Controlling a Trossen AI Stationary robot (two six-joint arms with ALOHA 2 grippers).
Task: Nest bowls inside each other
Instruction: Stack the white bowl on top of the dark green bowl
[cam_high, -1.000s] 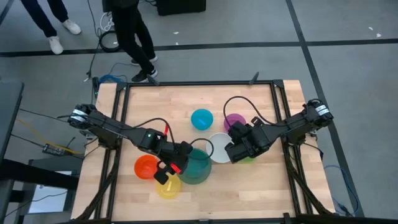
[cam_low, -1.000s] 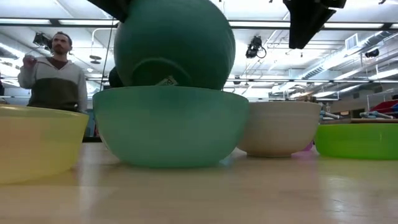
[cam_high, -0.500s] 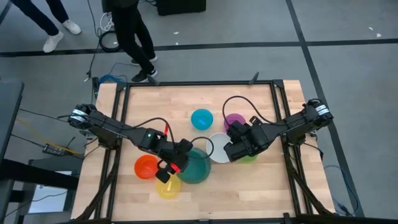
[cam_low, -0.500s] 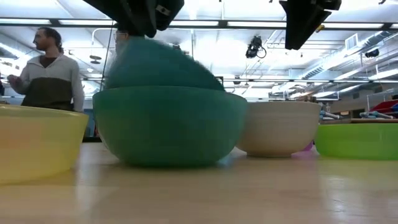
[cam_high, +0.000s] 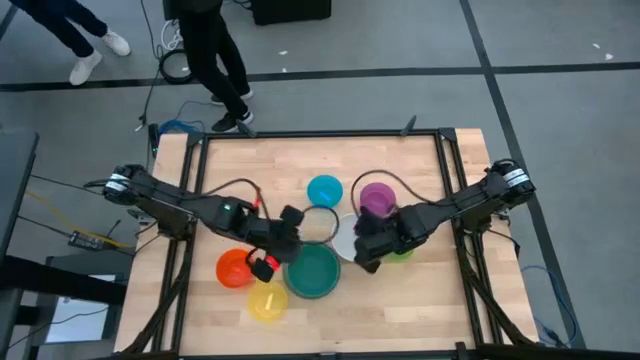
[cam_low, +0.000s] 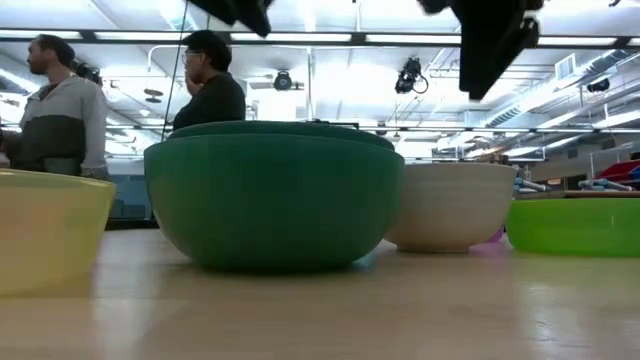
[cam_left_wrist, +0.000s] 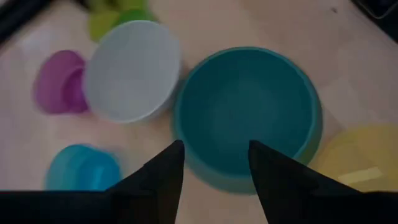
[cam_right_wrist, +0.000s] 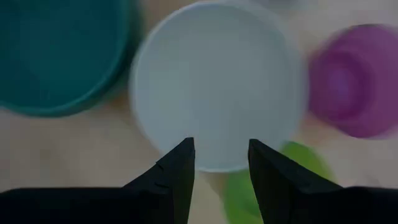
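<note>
The teal bowl sits nested, mouth up, in the large sage green bowl near the table's front middle. My left gripper hangs open above the teal bowl's rim, touching nothing; in the high view my left gripper is just left of the white bowl. The white bowl stands on its base beside the nested pair. My right gripper hovers open over the white bowl's rim; in the high view my right gripper partly covers the lime green bowl.
A purple bowl and a light blue bowl stand behind the white one. An orange bowl and a yellow bowl sit at the front left. People stand in the room beyond the table's far edge.
My left gripper has let go of the teal bowl, which has dropped from a tilt above the sage green bowl and now lies level inside it. The left gripper has then risen and drawn back toward the far edge. My right gripper has sunk toward the white bowl, tipping more downward.
</note>
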